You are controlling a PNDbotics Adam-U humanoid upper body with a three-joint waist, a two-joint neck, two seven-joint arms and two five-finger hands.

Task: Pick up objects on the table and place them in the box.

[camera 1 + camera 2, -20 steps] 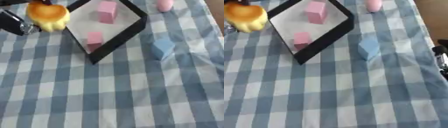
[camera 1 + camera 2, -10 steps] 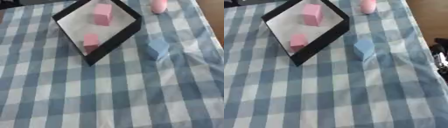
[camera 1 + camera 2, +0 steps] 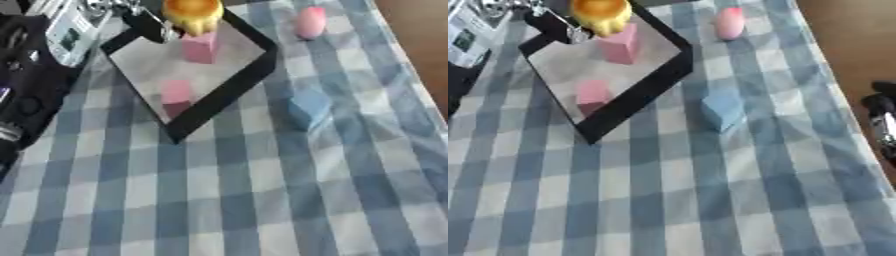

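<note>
While two pink blocks (image 3: 199, 48) fill the box (image 3: 229, 96) — one blue block (image 3: 308, 108) outside.

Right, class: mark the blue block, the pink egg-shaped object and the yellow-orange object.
blue block (image 3: 723, 111), right eye view, on its top face.
pink egg-shaped object (image 3: 310, 22), left eye view, on its middle.
yellow-orange object (image 3: 192, 12), left eye view, on its rounded upper part, over the box's far corner.
</note>
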